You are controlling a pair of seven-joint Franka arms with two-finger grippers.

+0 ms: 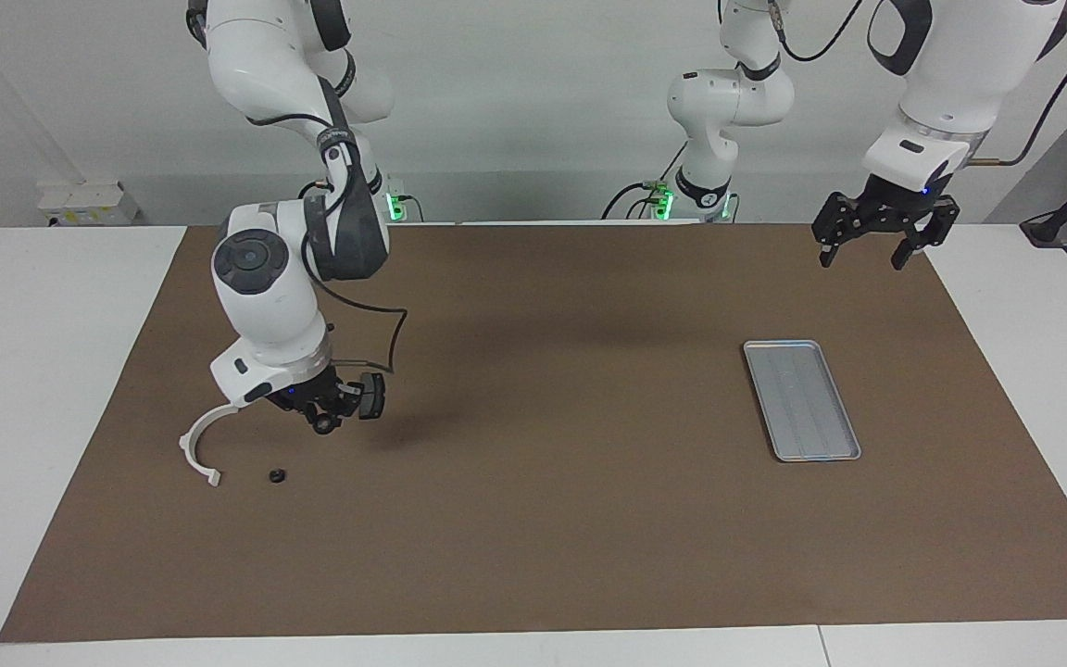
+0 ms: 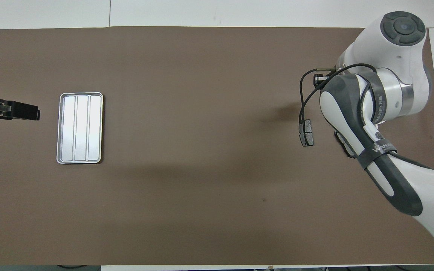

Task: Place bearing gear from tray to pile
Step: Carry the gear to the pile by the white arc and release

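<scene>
My left end effector (image 1: 862,259) hangs high over the edge of the brown mat (image 1: 543,519) at the left arm's end of the tabletop (image 1: 52,389), moving, its 2 fingers (image 1: 901,257) spread apart and gripping nothing. On the mat, farther out than that edge, lies the tray (image 1: 841,450), flat, its ribbed floor bare.

My right end effector (image 1: 325,421) is low over the mat at the right arm's end, in among the pile. Whether it is apart or together I cannot tell.

- 1 dark brake pad (image 1: 371,394) lies just beside it, on the side toward the left arm's end.
- A 2nd dark pad (image 2: 342,140) shows only in the overhead view, mostly hidden under my right arm.
- The white half-ring bracket (image 1: 198,445) lies on the mat beside it, toward the right arm's end. One tip of the bracket reaches under my wrist.
- The bearing gear (image 1: 278,476), a small black ring, sits on the mat farther from me than the 1st brake pad. It is near the bracket's outer tip and apart from it, clear of my end effector and well apart from the tray.
</scene>
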